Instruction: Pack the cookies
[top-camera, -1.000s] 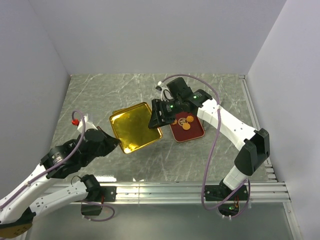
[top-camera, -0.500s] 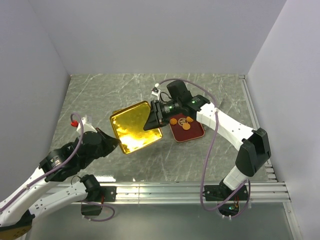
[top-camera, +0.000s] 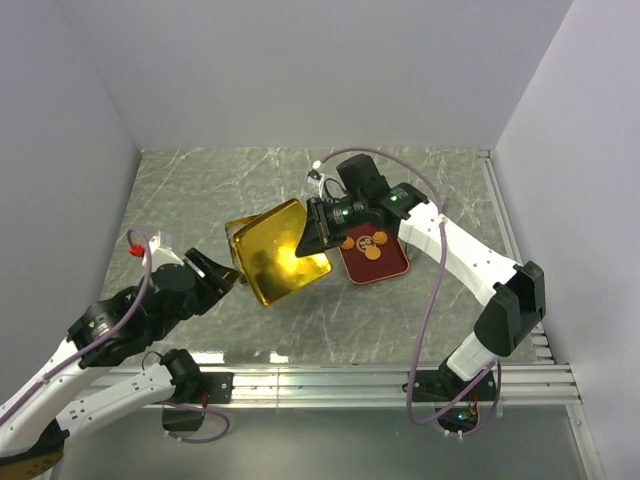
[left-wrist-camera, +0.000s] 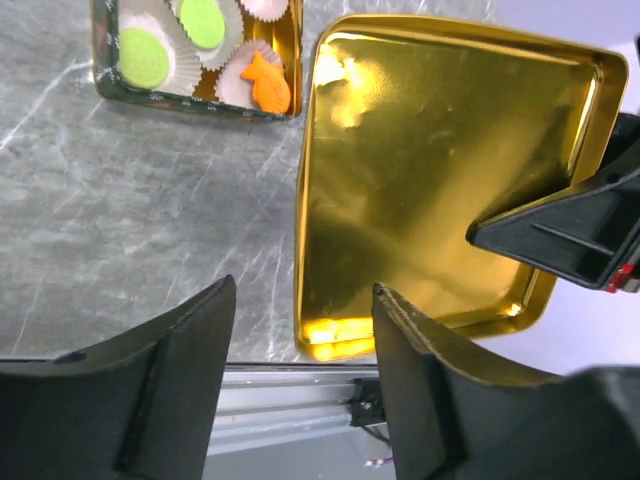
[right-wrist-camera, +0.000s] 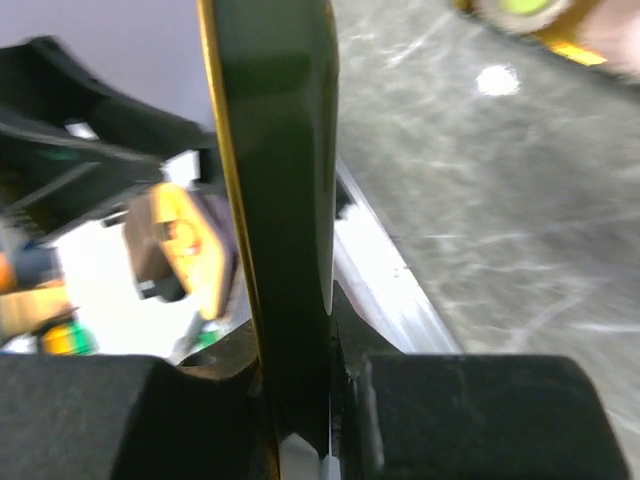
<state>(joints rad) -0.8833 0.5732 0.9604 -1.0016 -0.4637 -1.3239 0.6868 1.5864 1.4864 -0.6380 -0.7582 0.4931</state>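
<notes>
Some cookies (top-camera: 373, 245) lie in a red tin (top-camera: 392, 270) right of centre. In the left wrist view two green cookies (left-wrist-camera: 145, 58) and an irregular orange one (left-wrist-camera: 265, 85) sit in white paper cups in another tin. A gold lid (top-camera: 272, 252) stands tilted up off the table, its shiny inside (left-wrist-camera: 430, 170) facing my left wrist camera. My right gripper (top-camera: 312, 238) is shut on the lid's right rim (right-wrist-camera: 275, 150). My left gripper (top-camera: 215, 272) is open and empty, just clear of the lid's near edge (left-wrist-camera: 335, 340).
The metal rail (top-camera: 330, 380) at the table's near edge runs just below the lid's low corner. White walls close in the marble table (top-camera: 200, 190) on the left, back and right. My right arm's cable (top-camera: 425, 300) loops over the table.
My left gripper has opened and let go of the lid. My right gripper has closed on the lid's right rim and tipped it up steeper.
</notes>
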